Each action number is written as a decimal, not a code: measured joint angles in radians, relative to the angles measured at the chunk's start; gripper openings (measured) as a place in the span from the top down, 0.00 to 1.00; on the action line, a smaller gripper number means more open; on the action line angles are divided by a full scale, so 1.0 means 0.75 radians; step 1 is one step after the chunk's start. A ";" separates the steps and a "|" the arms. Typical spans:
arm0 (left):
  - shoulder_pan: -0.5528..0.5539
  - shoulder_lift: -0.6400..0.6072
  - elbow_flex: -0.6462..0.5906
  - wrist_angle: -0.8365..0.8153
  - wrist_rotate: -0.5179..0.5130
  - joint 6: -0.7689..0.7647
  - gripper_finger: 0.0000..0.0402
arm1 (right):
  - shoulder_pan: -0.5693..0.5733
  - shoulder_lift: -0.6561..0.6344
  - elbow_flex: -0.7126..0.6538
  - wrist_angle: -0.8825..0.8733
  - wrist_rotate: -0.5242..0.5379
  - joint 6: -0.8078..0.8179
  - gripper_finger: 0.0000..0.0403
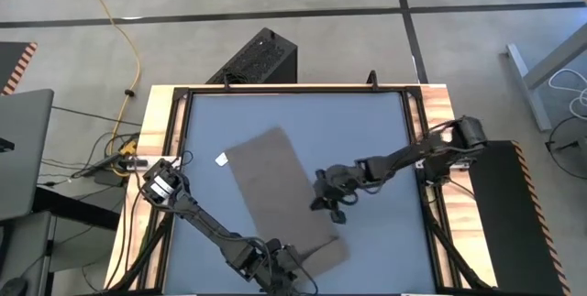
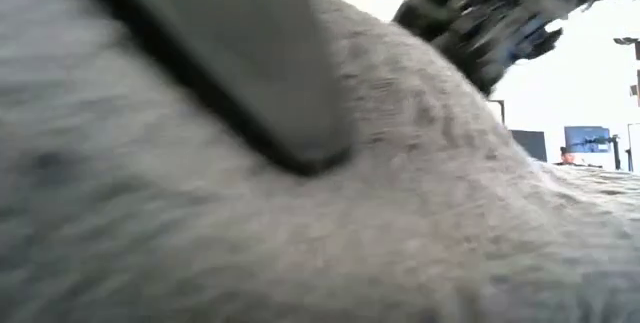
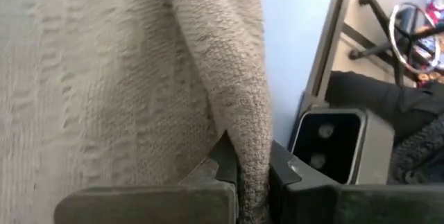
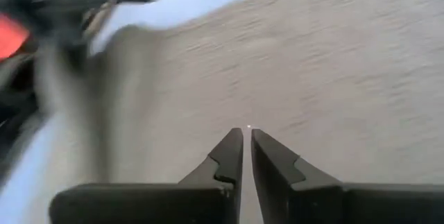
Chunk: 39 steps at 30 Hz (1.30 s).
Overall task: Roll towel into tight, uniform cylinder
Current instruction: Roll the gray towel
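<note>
Left gripper (image 3: 251, 182) pinches the towel (image 1: 275, 186) at its near corner, towel lying diagonal mid-table, right gripper (image 4: 247, 156) near-closed and empty over its right edge; risk: one-corner lift skews the start, giving a loose, cone-shaped roll.

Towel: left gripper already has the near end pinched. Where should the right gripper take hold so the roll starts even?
Probably the same near short edge of the towel, at its other corner by the right gripper, coming in from the right long side. The left gripper pinches only one fold, so that end lifts unevenly. The rest lies flat.
</note>
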 joint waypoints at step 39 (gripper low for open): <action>-0.025 0.000 0.000 -0.258 -0.058 -0.095 0.99 | -0.350 0.265 0.284 -0.079 0.435 0.090 0.96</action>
